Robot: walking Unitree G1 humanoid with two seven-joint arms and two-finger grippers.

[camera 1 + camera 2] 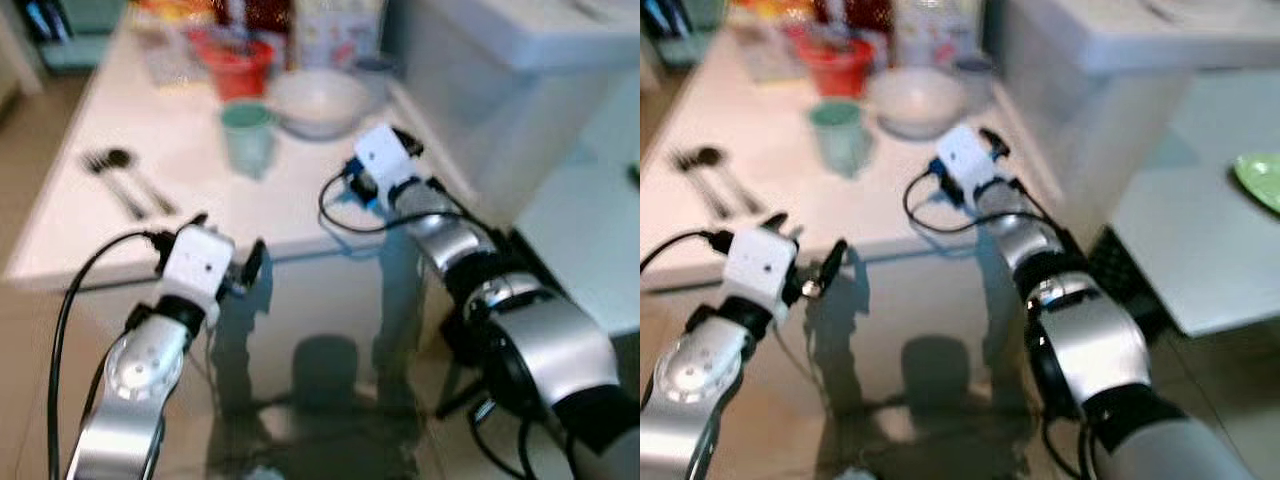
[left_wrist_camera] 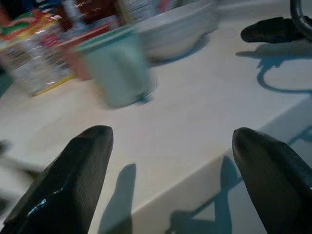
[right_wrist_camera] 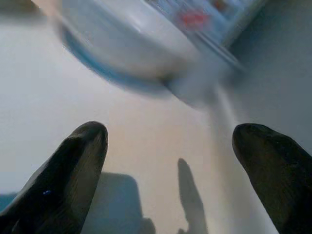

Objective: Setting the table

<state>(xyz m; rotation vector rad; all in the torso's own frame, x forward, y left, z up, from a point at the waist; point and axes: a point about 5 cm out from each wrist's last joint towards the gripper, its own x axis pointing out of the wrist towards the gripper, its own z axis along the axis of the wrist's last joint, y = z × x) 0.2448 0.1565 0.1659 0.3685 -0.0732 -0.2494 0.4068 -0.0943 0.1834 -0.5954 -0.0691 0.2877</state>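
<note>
Both arms reach over a white table [image 1: 200,190] in a blurred kitchen.
Left gripper [image 2: 170,170] and right gripper [image 3: 168,161] both gape wide, empty. Fork and spoon [image 1: 125,180] lie at 10 o'clock, handles toward 5; green cup [image 1: 247,135] and white bowl [image 1: 318,100] at 12 (a green plate [image 1: 1260,180] shows in the right eye).

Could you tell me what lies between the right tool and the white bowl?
Only bare tabletop: the right wrist view shows the open right tool facing the white bowl with nothing between them.
</note>
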